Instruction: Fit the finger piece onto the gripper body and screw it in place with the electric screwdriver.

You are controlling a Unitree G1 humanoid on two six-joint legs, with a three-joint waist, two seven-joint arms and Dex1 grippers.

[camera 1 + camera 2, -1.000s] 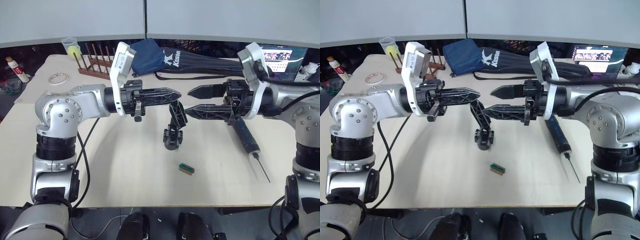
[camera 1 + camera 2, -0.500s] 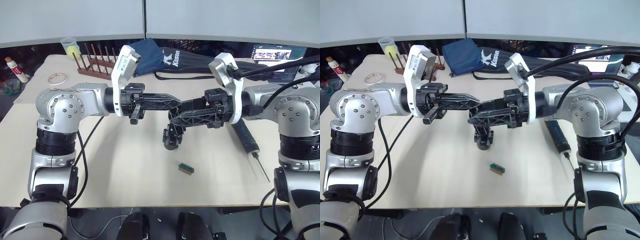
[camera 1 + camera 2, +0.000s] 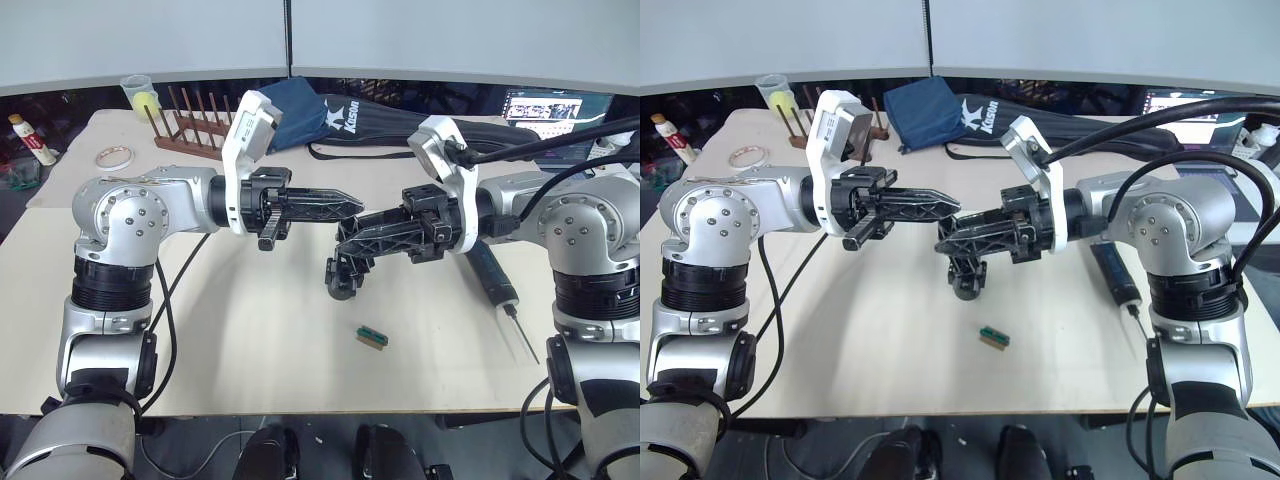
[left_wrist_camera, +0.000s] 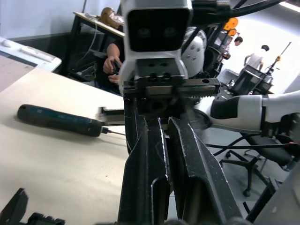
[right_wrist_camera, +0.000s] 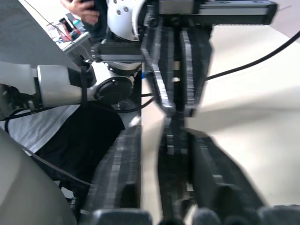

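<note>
Both grippers' tips over the gripper body, electric screwdriver at right.

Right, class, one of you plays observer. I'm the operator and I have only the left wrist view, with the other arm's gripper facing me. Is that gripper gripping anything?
Observer: Not yet. The right gripper is closing on the upright finger of the gripper body.
Operator: Anything loose near that body?
Observer: A small green-and-red piece lies on the table, nearer the robot than the body.
Operator: And beyond the arms?
Observer: A long black bag lies along the table's far side.
</note>
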